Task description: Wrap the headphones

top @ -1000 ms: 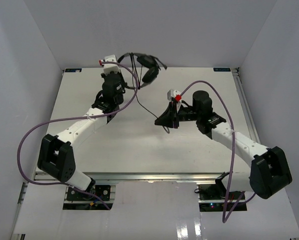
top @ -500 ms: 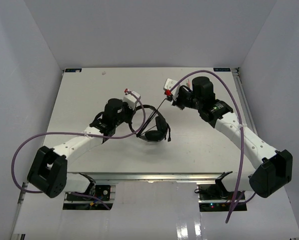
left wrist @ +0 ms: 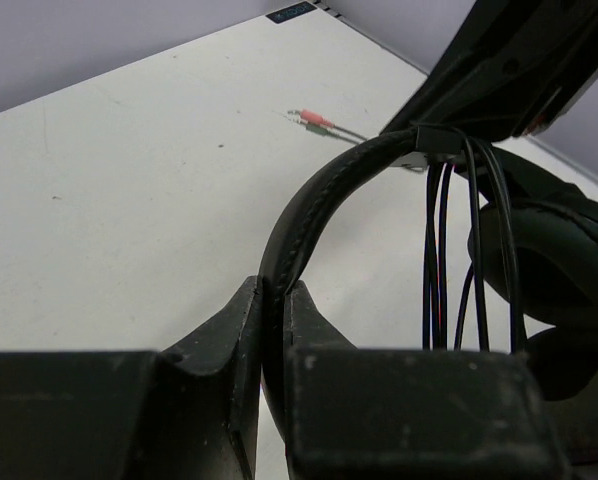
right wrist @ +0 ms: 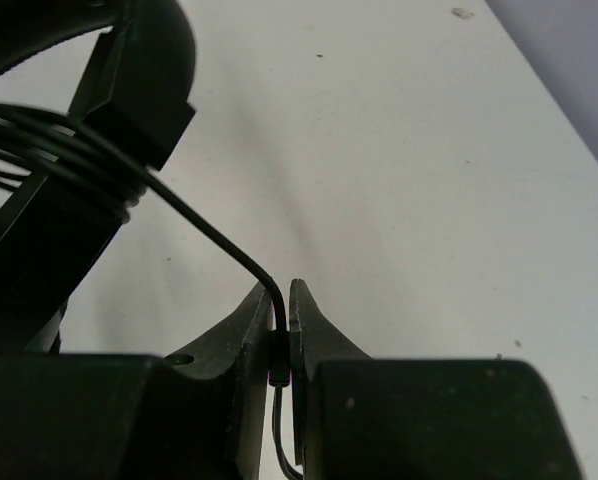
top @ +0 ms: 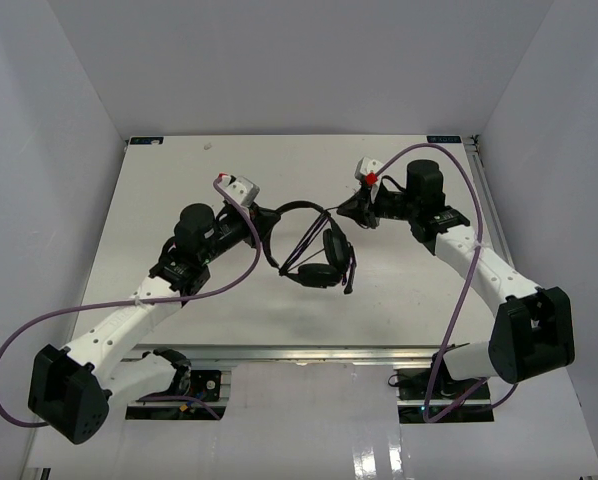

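Headphones (top: 331, 248), stitched padded headband (left wrist: 314, 195), matte black; thin round cable (right wrist: 214, 238) looped

White worktop (top: 279, 310) is lying flat; pale grey walls (top: 309, 60) are enclosing three sides; even light is falling throughout.

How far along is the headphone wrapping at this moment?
Partly done. Several loops of the thin black cable already circle the padded headband of the black over-ear headphones. In hand: left gripper clamps the headband, right gripper pinches the cable. Left: the tail with pink and green plugs lies unwrapped on the white table.
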You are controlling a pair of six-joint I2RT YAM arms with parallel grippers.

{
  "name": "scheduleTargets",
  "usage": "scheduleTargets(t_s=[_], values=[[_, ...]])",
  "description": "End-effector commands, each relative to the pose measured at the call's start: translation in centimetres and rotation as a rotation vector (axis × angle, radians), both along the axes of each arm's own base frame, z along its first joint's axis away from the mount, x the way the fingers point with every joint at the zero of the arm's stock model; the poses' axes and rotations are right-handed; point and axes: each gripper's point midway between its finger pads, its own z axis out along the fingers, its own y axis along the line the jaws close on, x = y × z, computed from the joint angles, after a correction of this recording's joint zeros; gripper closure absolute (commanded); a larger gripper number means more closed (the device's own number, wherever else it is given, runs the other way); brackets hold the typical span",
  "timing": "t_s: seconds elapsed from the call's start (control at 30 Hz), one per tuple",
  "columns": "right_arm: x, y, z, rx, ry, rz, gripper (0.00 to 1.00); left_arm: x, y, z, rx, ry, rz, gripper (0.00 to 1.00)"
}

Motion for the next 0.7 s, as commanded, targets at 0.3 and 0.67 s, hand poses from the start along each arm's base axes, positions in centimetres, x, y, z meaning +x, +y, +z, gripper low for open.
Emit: scheduleTargets(t_s=[0.3, 0.67], values=[[-2.3, -0.7, 2.7, 0.210, 0.049, 0.095, 0.92, -1.6, -0.3, 7.2, -0.222, -0.039, -0.024, 1.00], [-3.1, -0.2, 1.8, 0.286, 0.174, 0.138, 0.89, -0.9, -1.7, 12.0, -0.404, -0.029, -0.068, 1.00]])
